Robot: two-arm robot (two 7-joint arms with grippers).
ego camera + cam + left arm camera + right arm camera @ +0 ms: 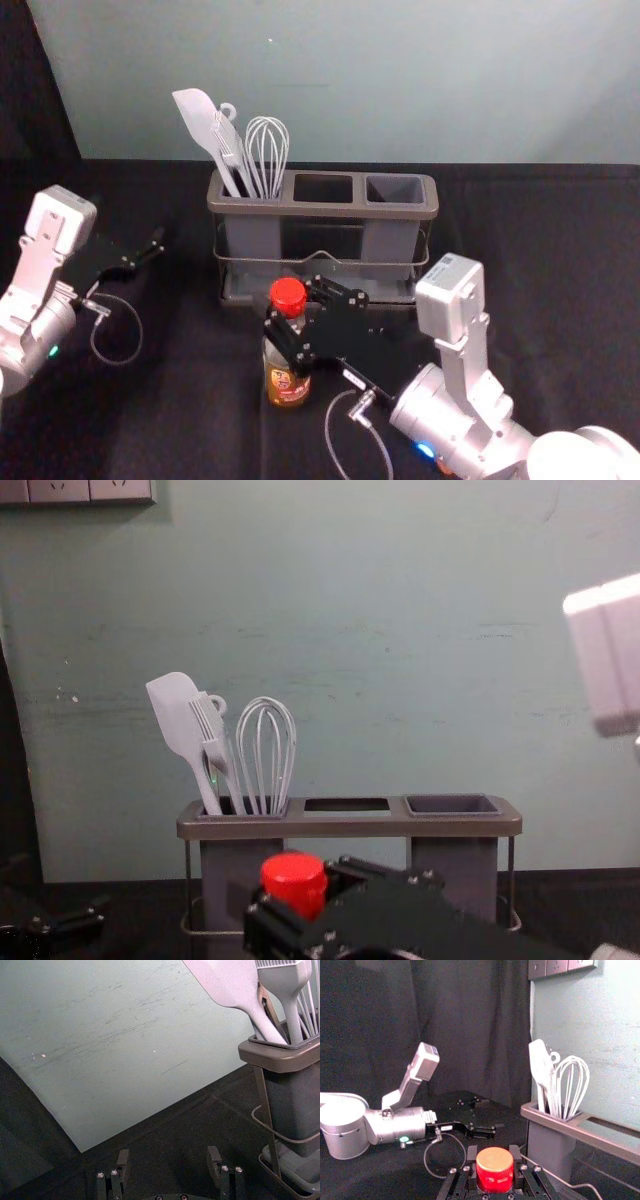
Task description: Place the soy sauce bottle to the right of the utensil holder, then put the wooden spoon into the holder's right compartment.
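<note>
Claw [290,312] of right arm [465,420] around bottle [286,386]

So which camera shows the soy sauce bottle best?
The head view: it shows the soy sauce bottle from red cap to label. The right wrist view shows the cap from above, between the right gripper's fingers; the chest view, the cap beside the fingers.

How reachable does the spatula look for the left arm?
Likely yes: the left gripper is open and empty, and the spatula leans out of the holder leftward, nothing visible between.
</note>
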